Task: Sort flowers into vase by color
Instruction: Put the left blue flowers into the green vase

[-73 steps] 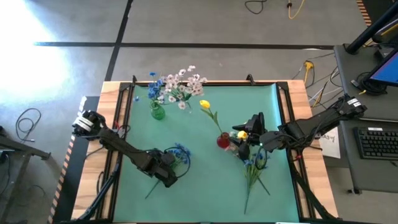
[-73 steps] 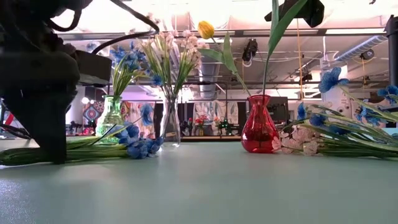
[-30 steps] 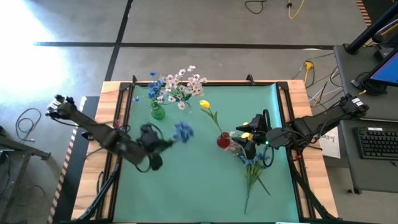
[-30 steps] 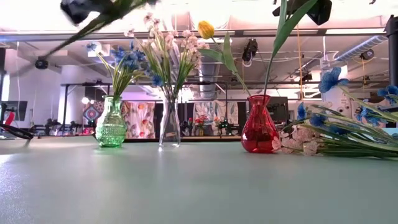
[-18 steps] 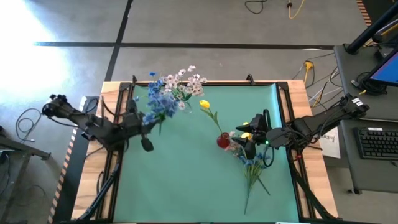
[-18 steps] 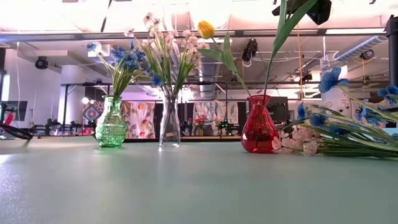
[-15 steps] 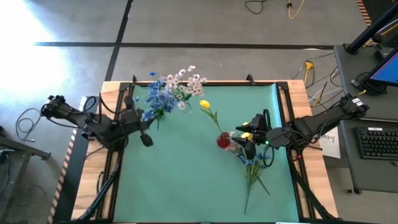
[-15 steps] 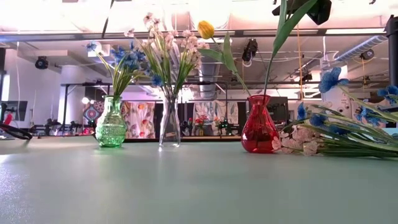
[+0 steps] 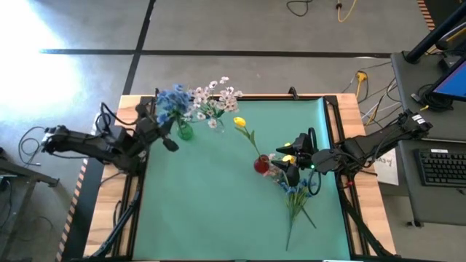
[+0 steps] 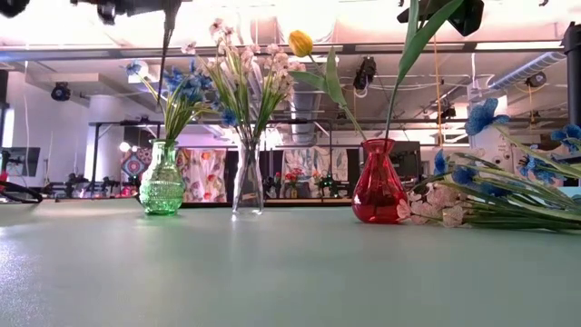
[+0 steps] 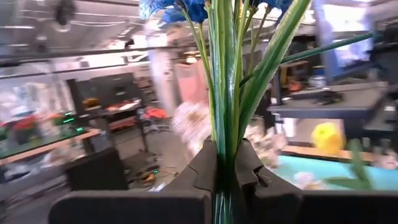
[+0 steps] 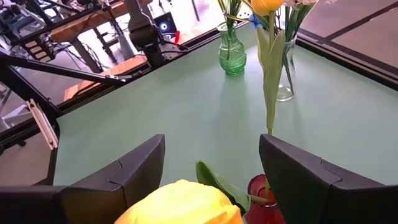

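A bunch of blue flower stems [image 11: 225, 93] sits clamped in my left gripper [image 11: 225, 163], beside the green vase [image 9: 184, 132]; I'd lower it stalk-first, keeping it upright. My right gripper [image 12: 211, 177], spread open, waits by the red vase [image 9: 261, 164]

Robotics lab or workshop hall, industrial fit-out.

Bare concrete floor [image 9: 240, 29] with dark tape lines and loose cables [image 9: 320, 9] beyond the worktop's [image 9: 233, 211] far edge. Off its right edge, a side desk with keyboard [image 9: 443, 166] and monitor [image 9: 453, 81]. Low view: open ceiling with exposed ducting [image 10: 536, 68], strip lighting, benches and equipment racks [image 10: 109, 154] across a large open room.
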Motion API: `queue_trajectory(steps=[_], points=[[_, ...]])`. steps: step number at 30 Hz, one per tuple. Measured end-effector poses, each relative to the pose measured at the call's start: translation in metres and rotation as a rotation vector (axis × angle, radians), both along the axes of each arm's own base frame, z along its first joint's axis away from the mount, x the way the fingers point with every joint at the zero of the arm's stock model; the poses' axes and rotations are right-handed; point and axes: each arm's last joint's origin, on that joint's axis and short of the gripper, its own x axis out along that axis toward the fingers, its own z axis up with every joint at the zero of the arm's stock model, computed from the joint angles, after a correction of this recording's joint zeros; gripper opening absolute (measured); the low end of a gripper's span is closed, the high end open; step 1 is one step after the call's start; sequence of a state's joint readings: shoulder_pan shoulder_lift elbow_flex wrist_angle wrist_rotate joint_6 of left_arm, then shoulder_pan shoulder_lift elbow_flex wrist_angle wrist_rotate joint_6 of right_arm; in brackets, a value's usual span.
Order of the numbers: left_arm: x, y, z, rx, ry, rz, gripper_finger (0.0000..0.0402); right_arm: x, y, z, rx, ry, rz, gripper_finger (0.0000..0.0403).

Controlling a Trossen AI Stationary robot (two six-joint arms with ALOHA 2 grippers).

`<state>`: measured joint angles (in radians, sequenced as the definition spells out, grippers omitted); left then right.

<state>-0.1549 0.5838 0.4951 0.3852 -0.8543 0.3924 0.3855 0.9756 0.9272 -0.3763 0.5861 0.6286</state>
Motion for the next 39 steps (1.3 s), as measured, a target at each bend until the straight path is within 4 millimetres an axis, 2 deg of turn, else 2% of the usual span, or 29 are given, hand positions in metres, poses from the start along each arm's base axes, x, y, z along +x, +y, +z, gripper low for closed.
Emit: queue_trajectory(steps=[5, 10, 22, 39], points=[[-0.008, 0.014, -0.025, -0.006, -0.060, 0.100, 0.0000, 0.000, 0.000, 0.000, 0.000, 0.000, 0.000, 0.0254], [-0.013, 0.022, -0.036, 0.008, -0.113, 0.134, 0.0000, 0.000, 0.000, 0.000, 0.000, 0.000, 0.000, 0.0254], [-0.012, 0.045, -0.042, -0.043, -0.154, 0.257, 0.0000, 0.000, 0.000, 0.000, 0.000, 0.000, 0.000, 0.0254], [0.002, 0.060, -0.055, -0.143, -0.165, 0.313, 0.0000, 0.000, 0.000, 0.000, 0.000, 0.000, 0.000, 0.0254]])
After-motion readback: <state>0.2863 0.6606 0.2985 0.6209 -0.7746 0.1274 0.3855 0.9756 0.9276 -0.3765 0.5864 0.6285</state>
